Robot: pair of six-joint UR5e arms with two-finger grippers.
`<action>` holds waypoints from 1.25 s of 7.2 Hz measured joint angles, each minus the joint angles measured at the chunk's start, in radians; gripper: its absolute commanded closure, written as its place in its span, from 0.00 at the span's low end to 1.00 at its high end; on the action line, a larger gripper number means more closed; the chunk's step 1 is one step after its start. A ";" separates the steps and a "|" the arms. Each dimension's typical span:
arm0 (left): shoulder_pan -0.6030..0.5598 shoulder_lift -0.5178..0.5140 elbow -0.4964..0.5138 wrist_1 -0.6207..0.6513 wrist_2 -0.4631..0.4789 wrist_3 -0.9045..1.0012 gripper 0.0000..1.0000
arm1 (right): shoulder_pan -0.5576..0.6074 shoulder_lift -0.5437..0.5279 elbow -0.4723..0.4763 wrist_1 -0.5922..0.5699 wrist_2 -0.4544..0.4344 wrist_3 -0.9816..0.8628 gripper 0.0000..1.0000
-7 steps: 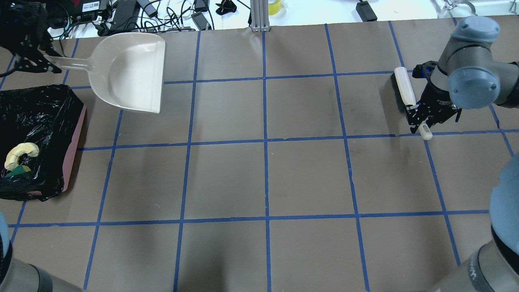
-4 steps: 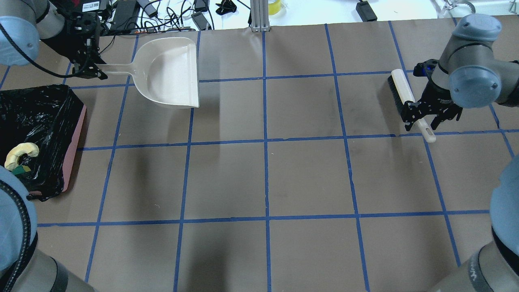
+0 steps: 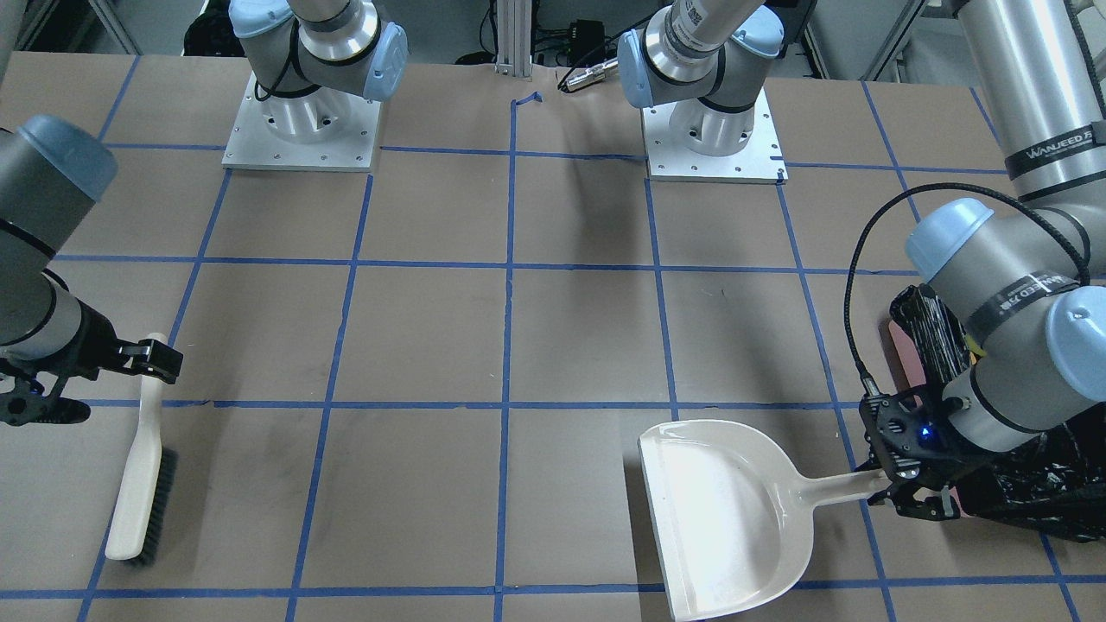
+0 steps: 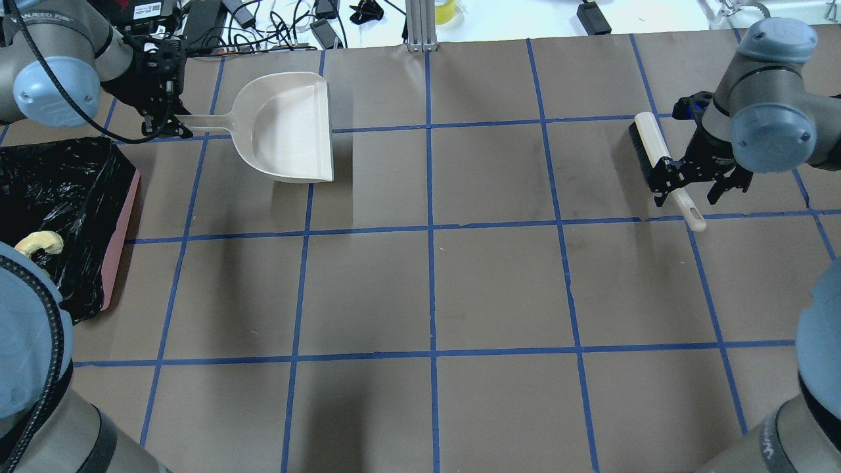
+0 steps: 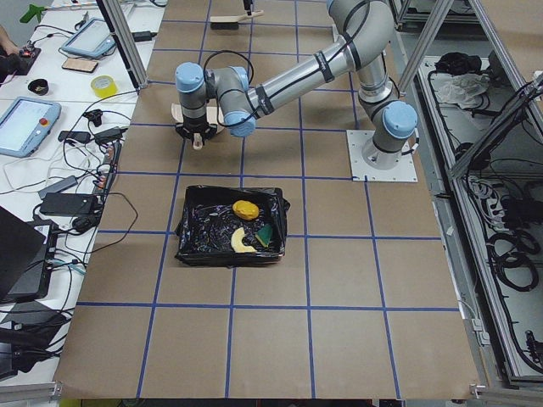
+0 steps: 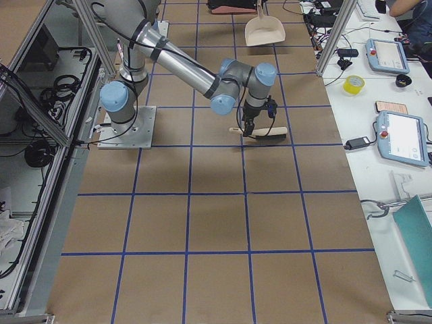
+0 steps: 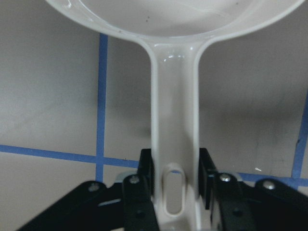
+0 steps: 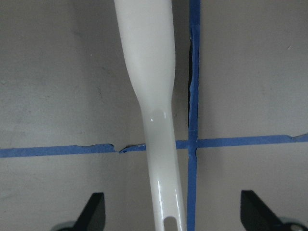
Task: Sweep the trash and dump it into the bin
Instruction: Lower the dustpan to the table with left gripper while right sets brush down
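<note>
The bin (image 4: 121, 217), pink-sided with a black bag, stands at the table's left edge. It holds the trash: the golden lump (image 5: 245, 209), the croissant piece (image 4: 39, 243) and the yellow-green sponge (image 5: 265, 231). My left gripper (image 7: 175, 180) is shut on the handle of the empty cream dustpan (image 4: 289, 131), held level and low over the table, to the right of the bin's far end. My right gripper (image 4: 690, 187) is open, its fingers (image 8: 94, 211) wide on either side of the handle of the cream brush (image 4: 650, 148), which lies on the table.
Cables, power bricks and a tape roll (image 4: 448, 10) lie on the white bench beyond the table's far edge. A metal post (image 4: 420, 23) stands at the far middle. The two arm bases (image 3: 302, 130) are bolted at the robot's side.
My left arm carried the dustpan to the right, away from the bin, and levelled it. My right gripper opened off the brush handle; the brush now lies on the table.
</note>
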 measured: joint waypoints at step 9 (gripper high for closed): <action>-0.019 -0.015 -0.074 0.032 0.002 0.076 0.00 | 0.301 -0.254 -0.031 0.102 0.053 0.235 0.00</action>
